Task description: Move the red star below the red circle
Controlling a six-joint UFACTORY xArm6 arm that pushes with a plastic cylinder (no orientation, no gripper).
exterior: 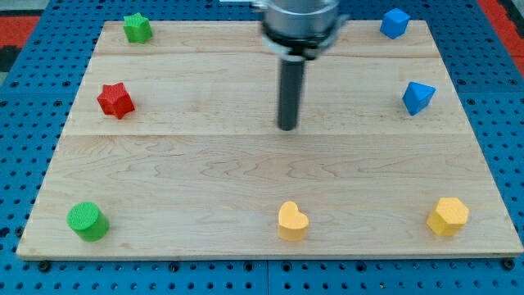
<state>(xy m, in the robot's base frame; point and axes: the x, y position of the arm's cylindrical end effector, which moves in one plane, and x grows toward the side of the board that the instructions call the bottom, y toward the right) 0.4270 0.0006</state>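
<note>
The red star (115,100) lies near the board's left edge, in the upper half. No red circle shows in the view. My tip (287,127) rests on the board near its centre, far to the right of the red star and touching no block. The rod rises from it to the arm's head at the view's top.
A green star (137,28) sits at the top left, a green cylinder (87,221) at the bottom left. A yellow heart (292,220) and a yellow hexagon (448,216) lie along the bottom. Two blue blocks (395,22) (418,97) sit at the right. The wooden board (205,172) lies on a blue pegboard.
</note>
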